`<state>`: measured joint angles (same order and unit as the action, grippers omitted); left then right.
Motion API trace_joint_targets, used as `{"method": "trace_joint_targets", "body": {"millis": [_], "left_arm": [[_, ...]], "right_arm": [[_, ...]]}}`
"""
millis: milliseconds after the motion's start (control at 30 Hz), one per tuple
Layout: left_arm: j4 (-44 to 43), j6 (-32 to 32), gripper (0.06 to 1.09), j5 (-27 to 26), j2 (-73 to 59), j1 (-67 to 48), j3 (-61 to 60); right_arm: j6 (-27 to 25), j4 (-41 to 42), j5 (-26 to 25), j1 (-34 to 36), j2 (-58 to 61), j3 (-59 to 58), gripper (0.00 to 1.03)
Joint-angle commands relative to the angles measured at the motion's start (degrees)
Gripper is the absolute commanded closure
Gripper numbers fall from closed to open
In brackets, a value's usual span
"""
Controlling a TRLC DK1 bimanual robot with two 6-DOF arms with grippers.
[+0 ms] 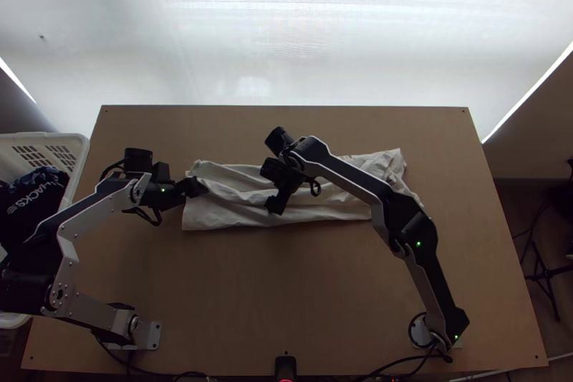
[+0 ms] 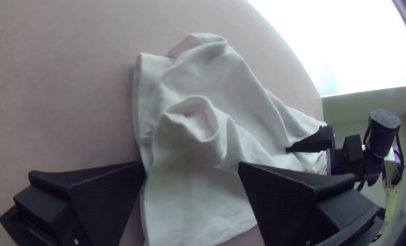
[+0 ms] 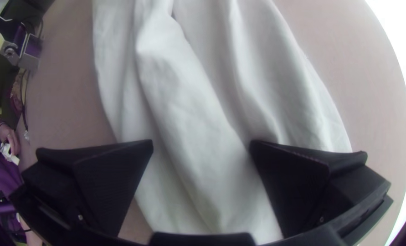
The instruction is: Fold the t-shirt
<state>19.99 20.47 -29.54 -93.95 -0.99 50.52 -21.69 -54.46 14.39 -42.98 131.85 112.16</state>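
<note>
Claw on left (image 1: 195, 186) opened over shirt's (image 1: 229, 216) left end, cloth seen between its fingers, nothing gripped. Shirt laid across table (image 1: 286, 274) in long, rumpled strip, long axis run left to right. Claw on right (image 1: 275, 203) also opened, placed over strip, left of its middle. Right end crossed by right arm (image 1: 351, 178). Left end probably best taken by nearer claw; right end reached only if claw on right is shifted outward.

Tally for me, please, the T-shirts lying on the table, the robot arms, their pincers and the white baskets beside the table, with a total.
T-shirt: 1
Robot arms: 2 (left arm, right arm)
Pincers: 2 (left pincer, right pincer)
White basket: 1
Total: 6
</note>
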Motion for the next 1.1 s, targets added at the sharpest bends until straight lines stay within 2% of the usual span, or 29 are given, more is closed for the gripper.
{"method": "trace_joint_targets", "body": {"millis": [0,167,300,500,567,600,700,800,1067], "left_arm": [[0.75,0.01,0.10,-3.07,-1.41,-2.43,0.19],[1.37,0.45,0.10,-2.72,-1.94,-4.10,0.63],[2.86,7.30,0.10,-2.72,-3.25,-4.37,0.81],[0.84,7.13,0.13,-0.96,-2.46,-6.21,0.81],[-1.00,6.86,0.27,1.15,-1.94,-6.39,0.54],[-2.15,6.95,0.42,2.65,-1.94,-6.30,0.45],[-7.95,9.77,1.07,8.80,0.08,-6.21,-1.30],[-10.50,9.24,1.05,8.80,1.93,-6.39,-3.06],[-5.84,5.28,1.05,8.09,5.01,-0.06,-4.29]], "right_arm": [[0.07,-0.04,-0.24,0.79,0.16,-0.19,0.04],[0.07,-0.04,-0.24,1.23,0.07,-0.36,0.04],[0.25,-0.04,-0.24,1.41,-0.28,-0.27,0.04],[0.42,-0.04,0.28,1.85,-1.42,-0.98,0.04],[0.69,-0.04,0.46,2.11,-2.04,-1.50,0.04],[0.86,0.05,0.64,2.20,-2.56,-1.94,0.04],[1.30,0.14,0.72,2.64,-4.41,-3.35,0.04],[2.27,1.02,1.34,3.69,-7.05,-5.37,0.04],[4.47,6.29,2.13,7.47,-18.30,-16.18,0.04]]}}
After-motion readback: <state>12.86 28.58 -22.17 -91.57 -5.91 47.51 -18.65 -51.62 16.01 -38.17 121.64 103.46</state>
